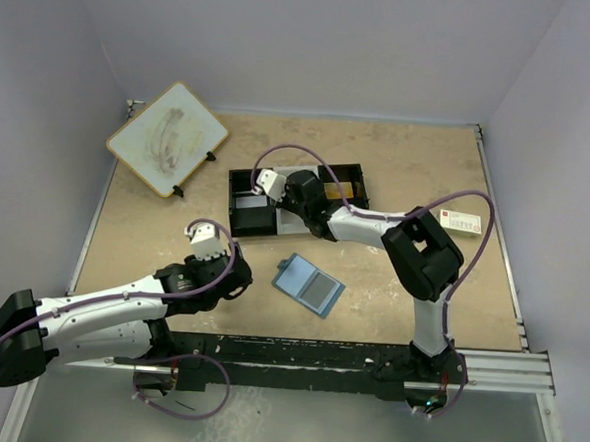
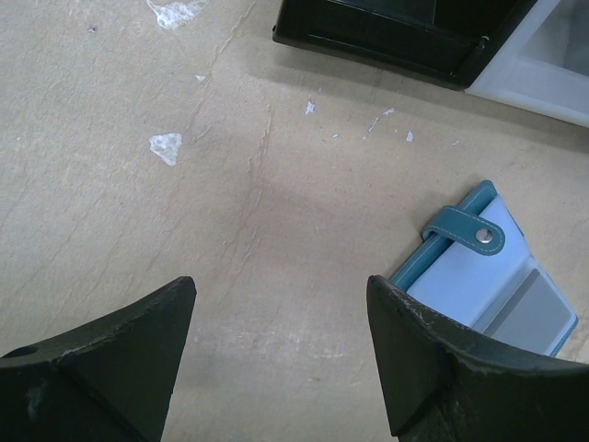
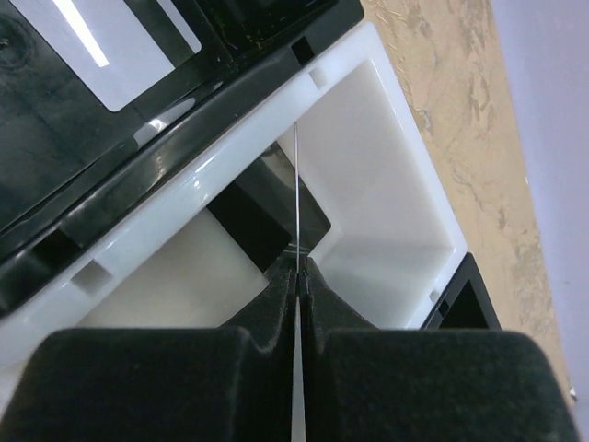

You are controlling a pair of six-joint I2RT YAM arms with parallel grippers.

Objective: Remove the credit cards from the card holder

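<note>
Bench (image 1: pixel 408 168) carries a black-and-white tray (image 1: pixel 243 218) at its far middle. Left hand (image 2: pixel 281 299) hovers, fingers apart, over bare surface just beside the blue card holder (image 1: pixel 309 286), which lies open and flat near the front edge's middle. Right hand (image 3: pixel 296 276), over the tray's white compartment, is clamped on a thin card (image 3: pixel 296 193).

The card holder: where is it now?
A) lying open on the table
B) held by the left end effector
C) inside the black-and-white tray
A: the card holder lies open on the table, apart from the tray; the left end effector stands open beside it.
</note>
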